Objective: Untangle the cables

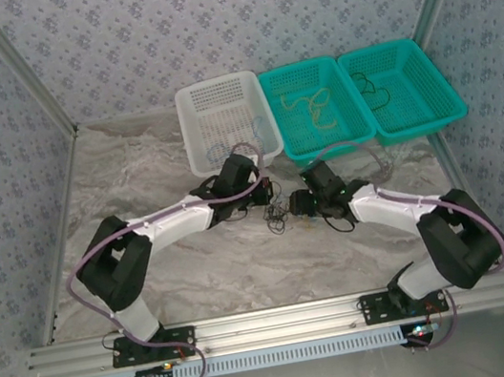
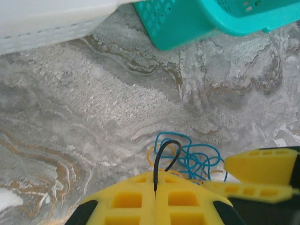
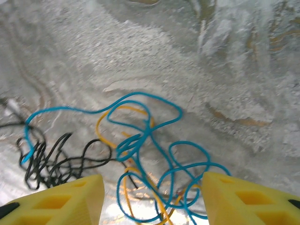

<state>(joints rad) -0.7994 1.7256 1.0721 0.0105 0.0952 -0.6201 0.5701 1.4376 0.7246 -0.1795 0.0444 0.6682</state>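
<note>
My left pincer (image 2: 154, 182) is clamped fully closed. It has a thin black cord (image 2: 162, 149) nipped in the seam between the fingers, and the cord arches up out of the seam in a small loop. My right pincer (image 3: 152, 190) has its fingers parted with a clear gap and grips nothing. One finger sits on each side of the tangle.

The clump (image 1: 281, 215) lies on the marbled table (image 1: 135, 184) between my two pincers, about mid-table. The blue cord (image 3: 145, 133) lies on top in many overlapping loops and curls. The yellow-tan cord (image 3: 104, 133) is threaded under and through the blue. More black is bunched in tight squiggles at the left of the right wrist view, with a blue strand crossing over it. All the cords are thin and limp, flat on the table apart from the pinched bit.

Three baskets stand side by side at the far edge. The white basket (image 1: 221, 116) is on the left. The middle teal basket (image 1: 294, 148) holds a second yellow-tan cord (image 1: 311, 106), a loose squiggle. The right teal basket (image 1: 430, 96) holds a second black cord (image 1: 376, 90), thin and loosely curled
</note>
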